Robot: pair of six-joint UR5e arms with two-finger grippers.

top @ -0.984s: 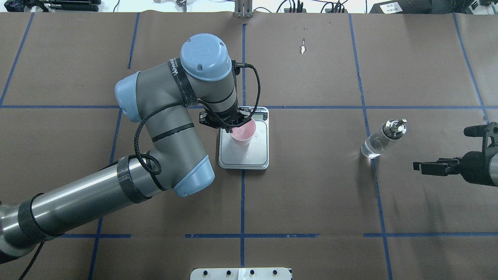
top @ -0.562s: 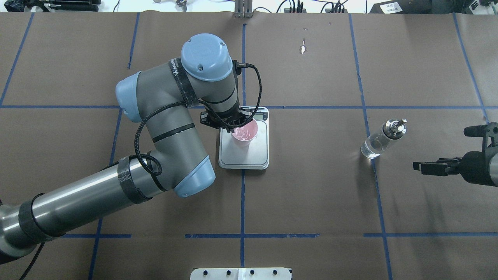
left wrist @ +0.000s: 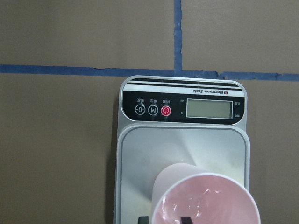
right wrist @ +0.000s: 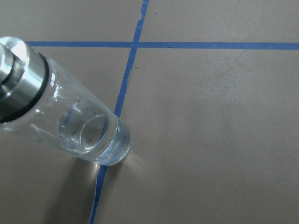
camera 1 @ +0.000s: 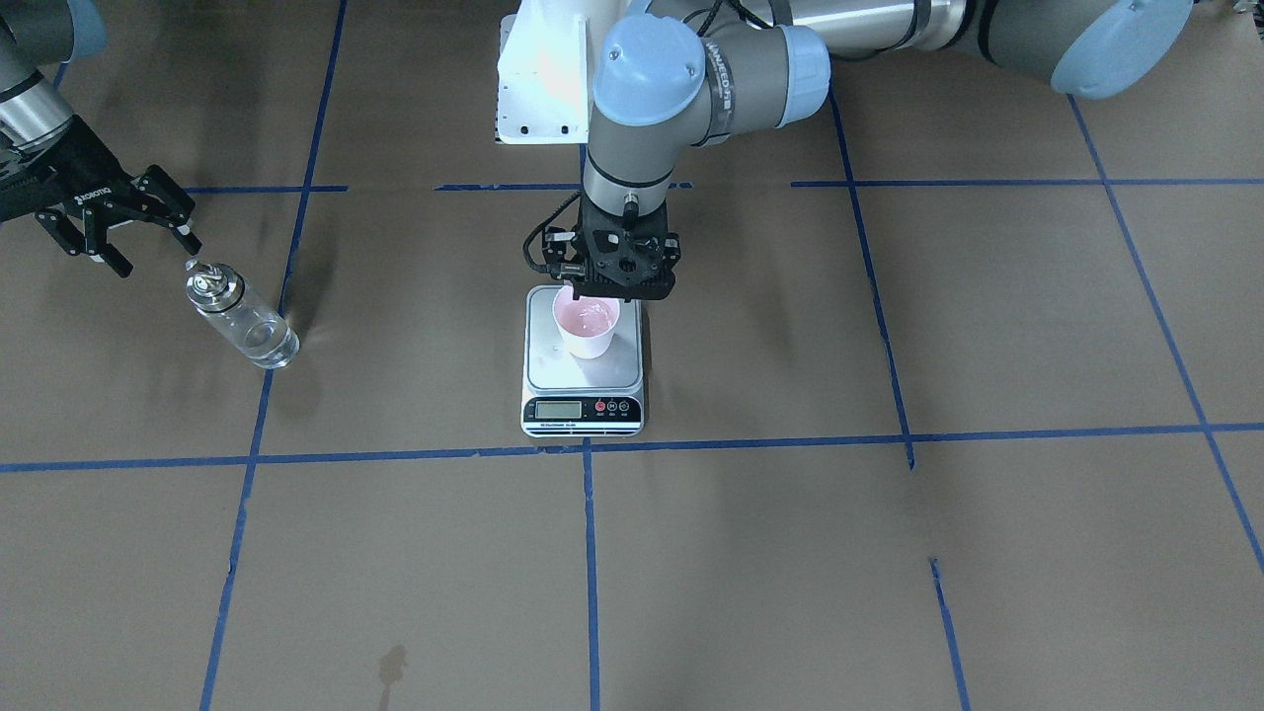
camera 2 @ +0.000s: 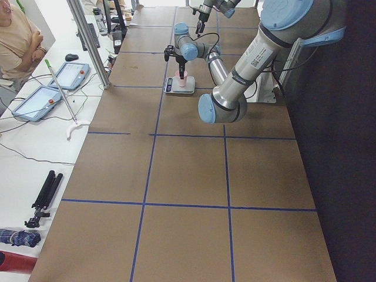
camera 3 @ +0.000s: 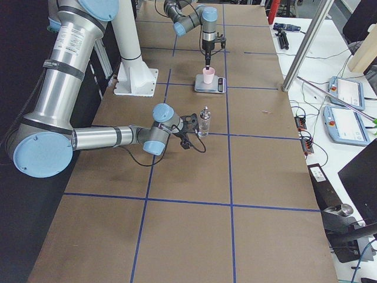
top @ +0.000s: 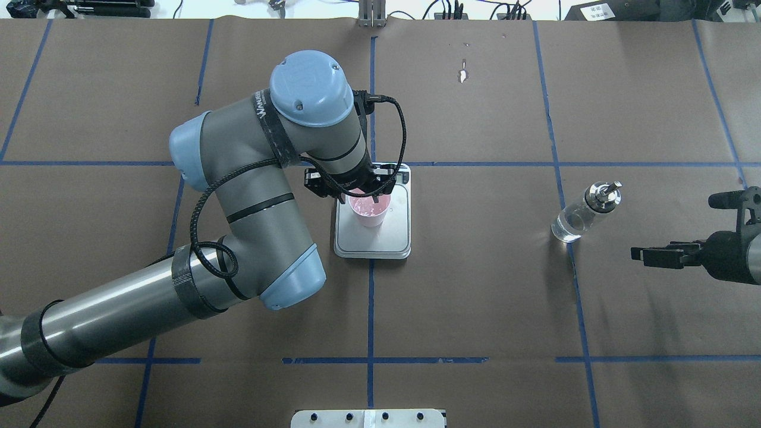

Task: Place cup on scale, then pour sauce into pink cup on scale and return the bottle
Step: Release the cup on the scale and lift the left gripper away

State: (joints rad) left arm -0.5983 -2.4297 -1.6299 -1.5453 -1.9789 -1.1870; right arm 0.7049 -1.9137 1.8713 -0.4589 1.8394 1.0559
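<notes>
Pale pink paper makes the small tapered cup [camera 1: 587,326]. It stands upright on the flat silver-grey kitchen scale [camera 1: 620,373] with the black front strip, near the middle of the brown paper-covered table [camera 1: 790,553]. The cup sits on the part of the platform away from the little screen. So the first job, cup on scale, looks done.

The left gripper [camera 1: 599,294] hangs right over the cup's rim. In the left wrist view two dark fingertips [left wrist: 187,220] peek in at the bottom edge. One is outside the cup's wall and one is inside the cup, with a gap between them. The jaws look a little spread and not squeezing the wall, though only the tips show. I think this arm has to lift away next.

The little clear glass bottle [camera 1: 242,318] with the shiny silver pourer top stands upright on a blue tape line. It is on the robot's right side, well apart from the scale. The clear sauce [right wrist: 93,135] sits low inside it. The right gripper [camera 1: 153,247] hovers just beside the bottle's top. Its jaws are spread wide, hold nothing and do not touch the glass.

The pouring is not yet begun. The bottle must be grabbed, carried to the cup, tipped and put back. The cup is light, so a bump could knock it over.
</notes>
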